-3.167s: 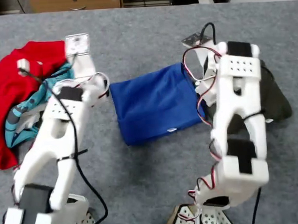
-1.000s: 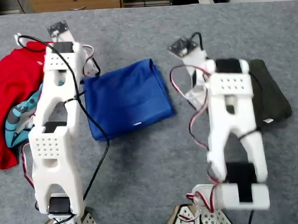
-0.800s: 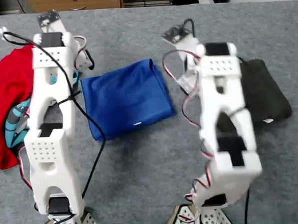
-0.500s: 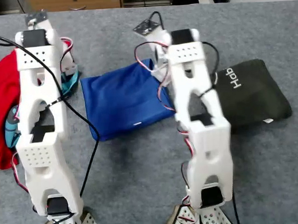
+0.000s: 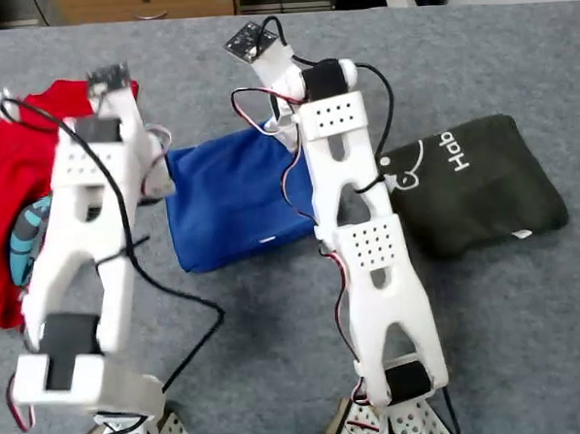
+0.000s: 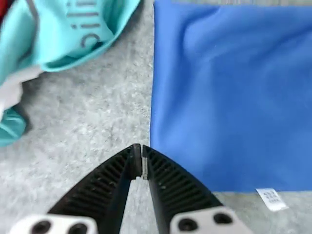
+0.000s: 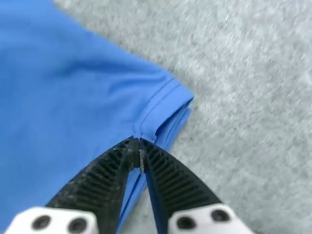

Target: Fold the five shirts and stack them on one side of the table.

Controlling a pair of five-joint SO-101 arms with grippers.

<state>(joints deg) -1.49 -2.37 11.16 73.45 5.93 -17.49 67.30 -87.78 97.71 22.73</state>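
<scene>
Grey table under both arms, and the big red shirt lies crumpled at the left side with a teal shirt bunched against it. A folded blue shirt sits mid-table, a folded dark shirt off to its right. The left gripper has its fingers pressed together, tips over bare table just beside the blue shirt's side edge. The right gripper has its fingers together too, tips at the hem by the blue shirt's far corner.
</scene>
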